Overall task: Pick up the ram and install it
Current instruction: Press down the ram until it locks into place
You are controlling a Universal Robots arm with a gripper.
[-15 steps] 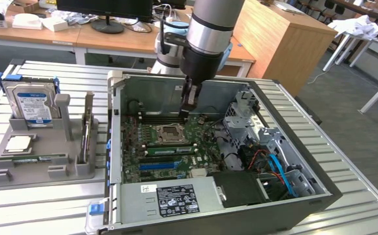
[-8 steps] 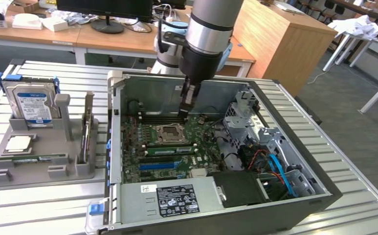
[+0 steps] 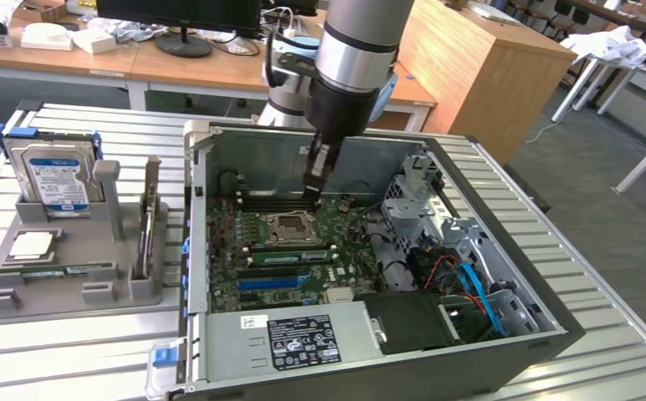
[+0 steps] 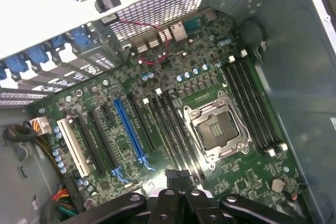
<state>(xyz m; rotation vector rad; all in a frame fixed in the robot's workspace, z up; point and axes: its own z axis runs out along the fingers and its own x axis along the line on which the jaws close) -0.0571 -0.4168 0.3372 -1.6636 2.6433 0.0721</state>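
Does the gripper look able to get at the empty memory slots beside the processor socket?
Probably yes: the case lies open, the gripper hangs close above the memory slots, and nothing covers them.

- A wooden cabinet [image 3: 490, 67] stands beyond the end effector, toward the exterior view's right.
- Wooden desks [image 3: 111, 63] with a monitor base [image 3: 183, 46] run behind it.
- Grey floor [image 3: 623, 217] lies further right.

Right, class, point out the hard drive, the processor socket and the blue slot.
hard drive [image 3: 55, 171]: exterior view, on its label.
processor socket [image 4: 216, 129]: wrist view, on its open middle.
blue slot [image 4: 129, 131]: wrist view, midway along it.
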